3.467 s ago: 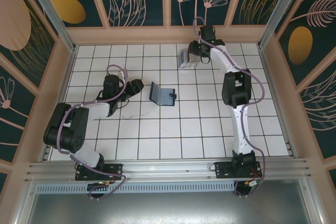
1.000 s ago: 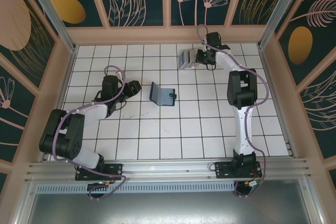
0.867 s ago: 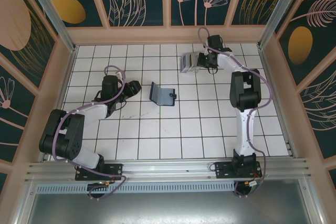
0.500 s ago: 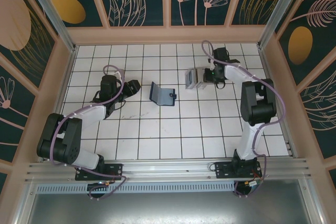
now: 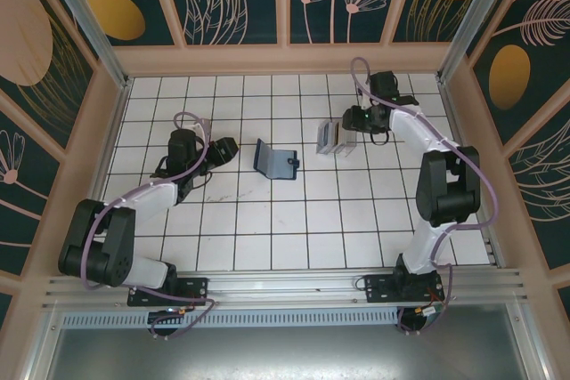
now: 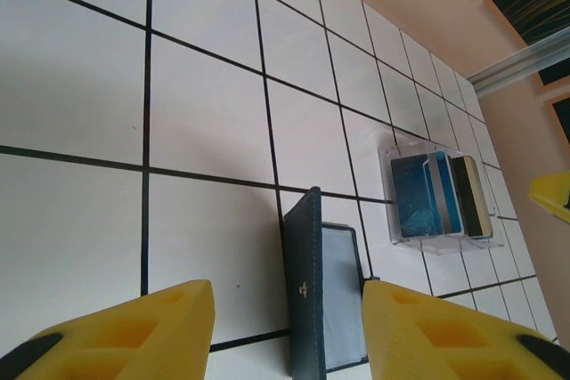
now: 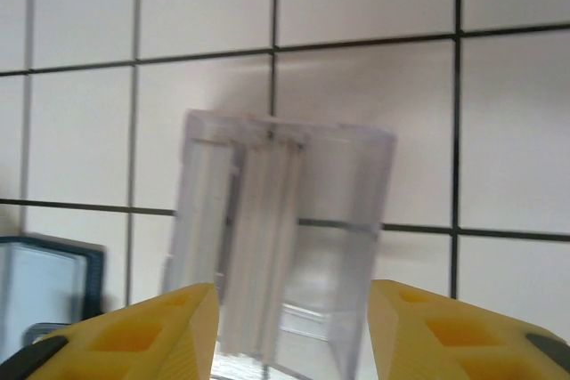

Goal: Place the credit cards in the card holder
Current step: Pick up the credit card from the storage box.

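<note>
Your right gripper (image 5: pixel 344 131) is about half open near a clear case (image 5: pixel 329 138). In the right wrist view its yellow fingers (image 7: pixel 142 327) are clear of that case (image 7: pixel 285 220), and the gripper (image 7: pixel 289 295) has nothing between them. The credit cards (image 7: pixel 254 238) stand on edge inside, but there they are pale and blurred, so you cannot count them. The near end of the case is cut off by the bottom of the frame.

From above, the case rests on the tiled table (image 5: pixel 267 238) at about 2 o'clock from the card holder (image 5: pixel 276 159), near it but apart. The cards are too small to tell apart from that height.

Your left gripper (image 5: pixel 223 149) sits at 9 o'clock of the card holder, close by and not touching it. Its fingers are about half open, holding nothing (image 6: pixel 287 289). Through that gap you see the card holder (image 6: pixel 321 291) lying open, dark cover edge at 9 o'clock and a pale blue inner face beside it. Its lower end runs out of frame, and no pocket detail can be made out. Beyond it, at 1 o'clock, the case (image 6: pixel 441 206) shows the credit cards (image 6: pixel 445 195) more clearly: a blue face, a pale one and a dark one.

In the right wrist view a corner of the card holder (image 7: pixel 44 300) peeks in at 8 o'clock, partly behind a finger.
</note>
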